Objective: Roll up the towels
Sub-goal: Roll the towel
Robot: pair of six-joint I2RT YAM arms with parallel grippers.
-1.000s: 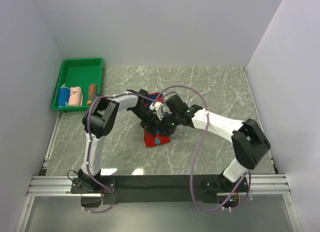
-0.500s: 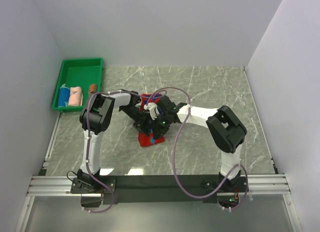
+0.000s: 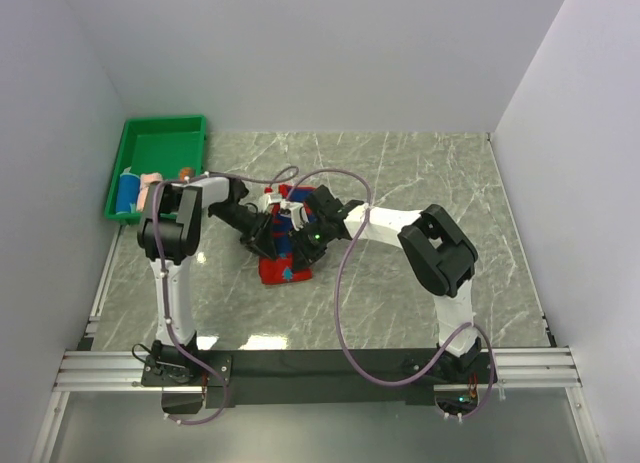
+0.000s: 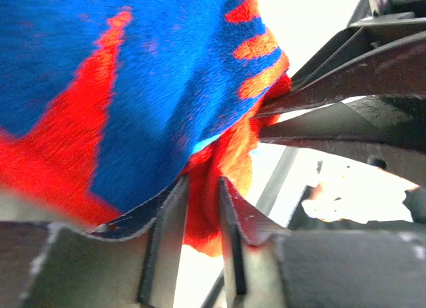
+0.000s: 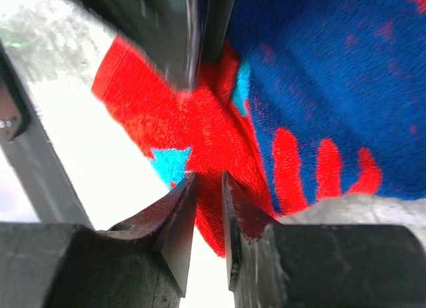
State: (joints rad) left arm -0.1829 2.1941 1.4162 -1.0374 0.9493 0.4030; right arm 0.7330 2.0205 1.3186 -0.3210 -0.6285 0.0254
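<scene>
Red-and-blue towel (image 3: 282,269) sat bunched mid-table (image 3: 420,183), left of centre, pinned between both grippers; top view showed its lower red part, the upper end only partly hidden under the fingers; wrist views filled that in. Left gripper (image 3: 262,233) came in from the left; its wrist view had the jaws narrow (image 4: 203,185), a red fold of the towel (image 4: 133,88) filling the gap. Right gripper (image 3: 303,235) met it from the right; its own view showed jaws (image 5: 208,181) narrow too, nipping the red edge of the towel (image 5: 319,68). Overhead only: green tray (image 3: 165,123) at far left held a blue towel (image 3: 127,191), pink towel (image 3: 150,189), orange towel (image 3: 186,173), side by side.
</scene>
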